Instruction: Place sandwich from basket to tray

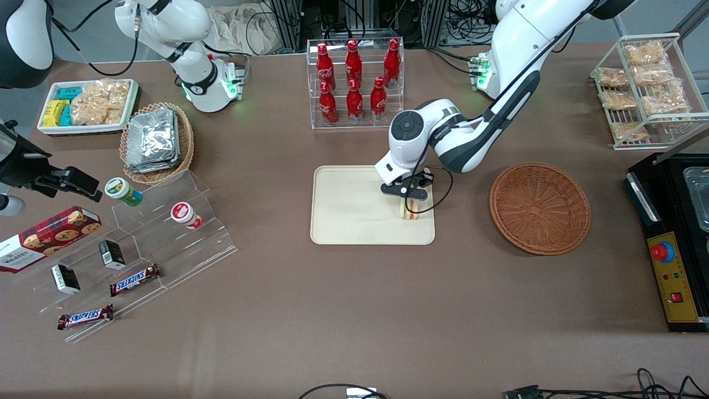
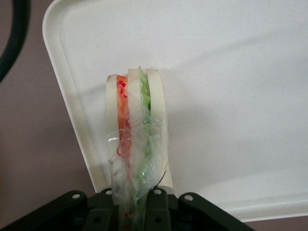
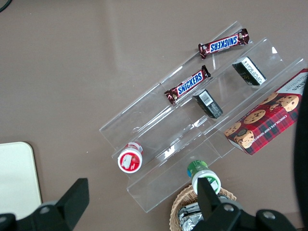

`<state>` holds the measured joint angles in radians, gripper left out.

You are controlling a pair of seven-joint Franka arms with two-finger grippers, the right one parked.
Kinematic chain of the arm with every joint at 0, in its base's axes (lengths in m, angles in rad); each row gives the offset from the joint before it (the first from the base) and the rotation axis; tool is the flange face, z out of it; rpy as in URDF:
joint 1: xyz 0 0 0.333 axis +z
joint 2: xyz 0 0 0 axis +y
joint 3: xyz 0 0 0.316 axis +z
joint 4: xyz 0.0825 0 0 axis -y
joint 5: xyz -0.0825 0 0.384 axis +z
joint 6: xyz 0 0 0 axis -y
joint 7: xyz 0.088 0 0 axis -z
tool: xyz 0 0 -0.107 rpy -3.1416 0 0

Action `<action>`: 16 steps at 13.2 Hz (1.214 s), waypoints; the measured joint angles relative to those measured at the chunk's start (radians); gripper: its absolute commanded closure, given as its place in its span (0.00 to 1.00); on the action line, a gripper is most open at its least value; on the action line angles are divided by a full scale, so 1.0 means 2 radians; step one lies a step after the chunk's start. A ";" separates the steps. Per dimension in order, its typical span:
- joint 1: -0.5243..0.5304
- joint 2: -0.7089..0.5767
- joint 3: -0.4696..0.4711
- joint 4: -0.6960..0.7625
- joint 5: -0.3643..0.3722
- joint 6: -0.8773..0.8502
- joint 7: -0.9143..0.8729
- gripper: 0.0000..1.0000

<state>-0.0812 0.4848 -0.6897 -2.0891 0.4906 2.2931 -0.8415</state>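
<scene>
So the gripper (image 1: 410, 203) was down over the tray (image 1: 343, 221), at the corner of it nearest the basket (image 1: 540, 208) and toward the edge away from the front camera. The jaws were clamped on the sandwich (image 1: 410, 211), closer together than the wedge is thick, so basically pinching its wrapped end. From the wrist camera you could see it really well: the sandwich (image 2: 137, 130) stood on edge between the black fingers (image 2: 159, 211), wrapped in clear crinkly plastic film, with the orange and red filling on one side and the green stuff on the other, pale bread slices outside. It sat right by the tray's rounded rim (image 2: 72, 110), with the brown surface (image 2: 33, 144) showing just past that rim. Couldn't really tell if the bottom of the wedge was actually touching the tray or hanging just above it, but it was definitely within the tray's outline.

The reddish-brown wicker basket had nothing in it and sat well apart from the tray, toward the working arm's end of the surface. The rack of red cola bottles (image 1: 354, 77) stood farther from the front camera than the tray.
</scene>
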 measured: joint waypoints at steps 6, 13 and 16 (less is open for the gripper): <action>-0.002 0.010 0.000 0.002 0.010 0.000 -0.016 0.00; 0.035 0.007 0.003 0.102 0.002 -0.091 -0.024 0.00; 0.051 0.003 0.003 0.166 -0.011 -0.162 -0.024 0.00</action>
<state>0.0209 0.4899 -0.6835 -1.7567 0.4693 1.9693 -0.8897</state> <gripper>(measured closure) 0.000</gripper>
